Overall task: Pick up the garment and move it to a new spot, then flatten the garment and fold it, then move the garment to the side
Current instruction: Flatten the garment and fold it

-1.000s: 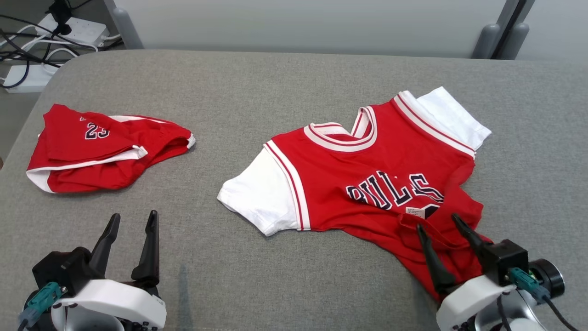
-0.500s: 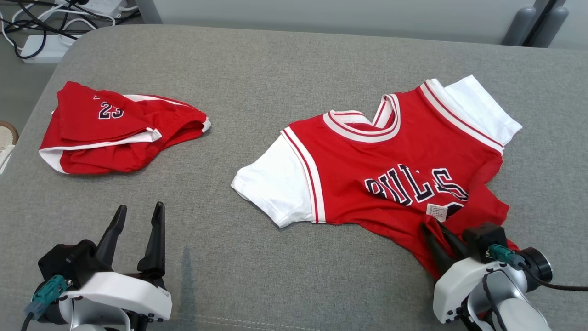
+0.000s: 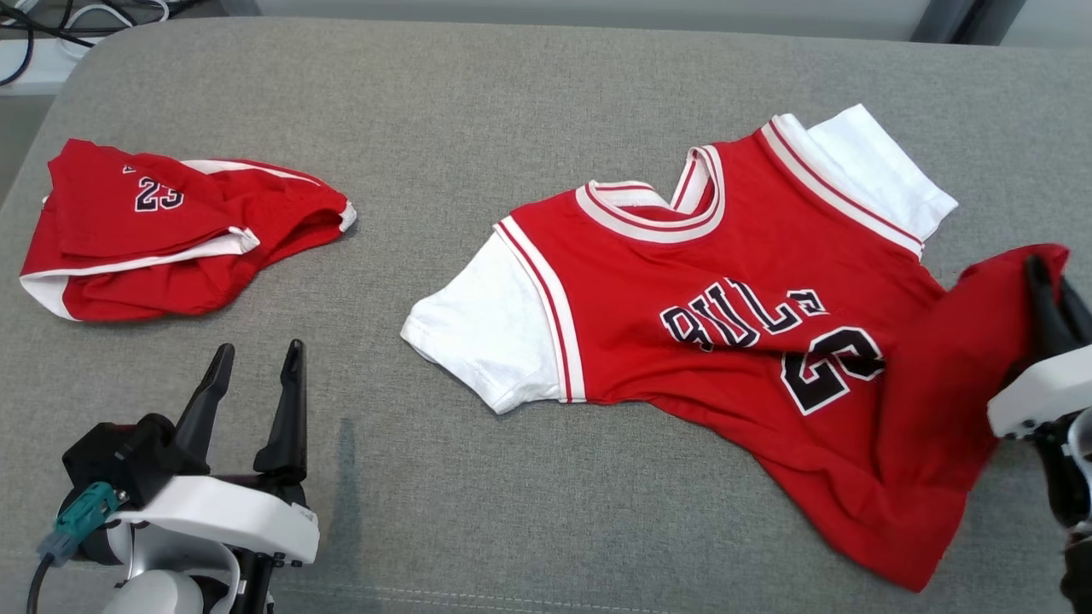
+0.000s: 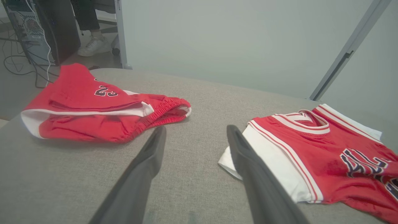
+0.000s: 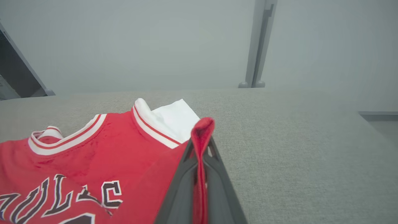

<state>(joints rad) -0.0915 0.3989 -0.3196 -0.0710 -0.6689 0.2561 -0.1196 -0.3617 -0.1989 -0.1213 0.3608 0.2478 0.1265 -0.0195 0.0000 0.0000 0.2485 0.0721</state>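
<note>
A red jersey (image 3: 682,298) with white sleeves and dark lettering lies face up on the grey padded table (image 3: 478,102), right of centre. My right gripper (image 3: 1048,277) is shut on the jersey's lower hem corner and holds it lifted at the right edge. In the right wrist view the red hem (image 5: 201,140) is pinched between the two dark fingers (image 5: 183,177). My left gripper (image 3: 253,379) stands open above the table at the lower left, with nothing between its fingers. In the left wrist view its fingers (image 4: 146,168) point between the shorts and the jersey (image 4: 326,149).
Red shorts (image 3: 171,230) with a number 23 lie crumpled at the table's left, also seen as red shorts (image 4: 93,109) in the left wrist view. Cables and a power strip (image 3: 34,51) sit on the floor beyond the far left corner. A person's shoe (image 4: 93,46) shows on the floor.
My right gripper closed on the folded-over hem and pulled it up and to the right, unfolding the jersey's lower part and uncovering the number. The head camera shifted. The left arm kept still.
</note>
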